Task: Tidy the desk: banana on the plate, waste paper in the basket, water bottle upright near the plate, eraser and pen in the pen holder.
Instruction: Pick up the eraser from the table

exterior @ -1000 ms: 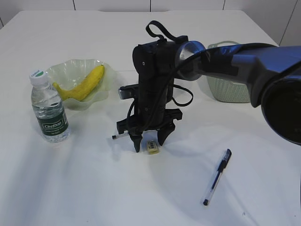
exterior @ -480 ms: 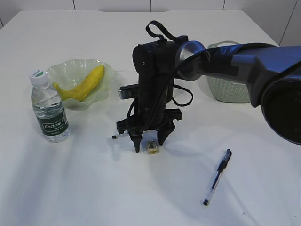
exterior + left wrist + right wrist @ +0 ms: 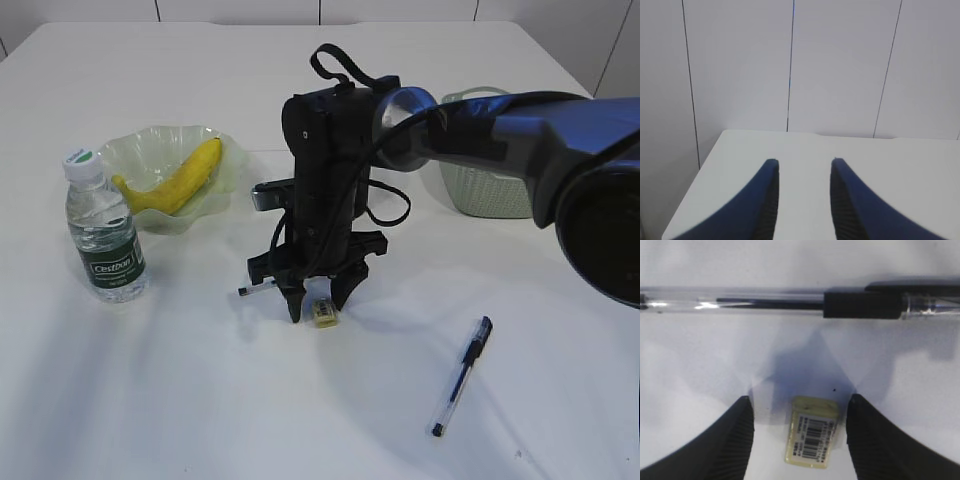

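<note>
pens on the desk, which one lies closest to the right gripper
The black-capped pen just beyond the eraser, right by the right gripper. The other pen lies off alone, toward the table's front right.

White desk (image 3: 200,400), tidying half done.
A bowl (image 3: 228,172), upright bottle (image 3: 105,232) just beside it, basket (image 3: 480,190) at the far right, eraser (image 3: 322,314) mid-desk, two pens (image 3: 462,375) (image 3: 790,302).
</note>
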